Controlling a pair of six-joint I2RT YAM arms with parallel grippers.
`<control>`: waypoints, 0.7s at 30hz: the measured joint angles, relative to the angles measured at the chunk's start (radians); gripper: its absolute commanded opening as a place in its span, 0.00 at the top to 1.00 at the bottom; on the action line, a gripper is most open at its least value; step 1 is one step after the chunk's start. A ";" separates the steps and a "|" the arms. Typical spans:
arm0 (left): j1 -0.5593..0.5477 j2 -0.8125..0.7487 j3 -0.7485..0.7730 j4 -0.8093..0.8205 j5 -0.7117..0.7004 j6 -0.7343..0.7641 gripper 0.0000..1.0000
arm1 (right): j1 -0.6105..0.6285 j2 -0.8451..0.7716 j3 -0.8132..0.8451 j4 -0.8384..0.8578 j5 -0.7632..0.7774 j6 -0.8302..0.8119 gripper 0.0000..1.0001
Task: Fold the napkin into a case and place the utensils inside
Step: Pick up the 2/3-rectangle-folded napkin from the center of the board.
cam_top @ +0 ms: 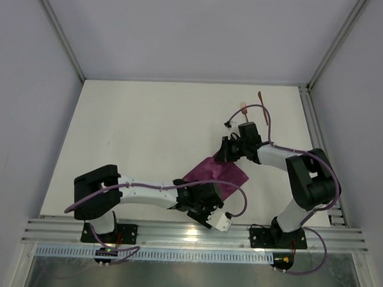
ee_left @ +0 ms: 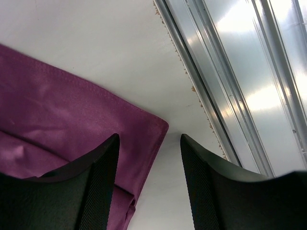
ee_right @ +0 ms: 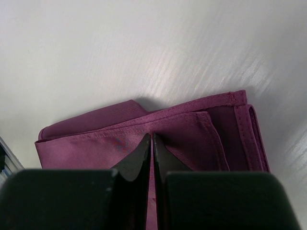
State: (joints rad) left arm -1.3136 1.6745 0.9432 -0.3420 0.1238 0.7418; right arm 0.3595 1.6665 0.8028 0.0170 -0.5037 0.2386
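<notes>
You're partway through the folding, and nothing has been loaded yet. The napkin lies a little toward 5 o'clock from the middle of the desk, already doubled into several layers. The right wrist view shows stitched hems stacked at its 3 o'clock end. It doesn't yet look like a narrow pouch with a diagonal flap.

Your right pincer is at the cloth's 12 o'clock edge with its jaws together, tips on the top layer. I can't tell whether a layer is caught between them. Your left pincer is at the 6 o'clock edge with jaws apart and gripping nothing, one finger over a corner of the cloth and the other over bare desk.

The utensils lie close together at about 1 o'clock. I judge the remaining folds and both insertions are left to do
</notes>
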 measured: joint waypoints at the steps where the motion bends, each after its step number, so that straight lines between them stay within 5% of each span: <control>1: 0.000 -0.002 -0.003 0.001 0.001 0.000 0.50 | 0.001 0.001 -0.003 0.004 0.000 0.000 0.93; 12: 0.014 -0.001 -0.024 0.034 0.002 -0.047 1.00 | 0.008 0.017 -0.014 0.005 0.024 0.005 0.96; 21: 0.229 -0.149 -0.045 0.047 0.100 -0.146 1.00 | 0.007 0.008 -0.068 0.073 0.039 0.060 0.96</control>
State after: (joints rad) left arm -1.0847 1.5257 0.8986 -0.2947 0.2241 0.5957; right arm 0.3664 1.6745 0.7345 0.0898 -0.4652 0.2989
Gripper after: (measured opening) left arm 0.004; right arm 0.038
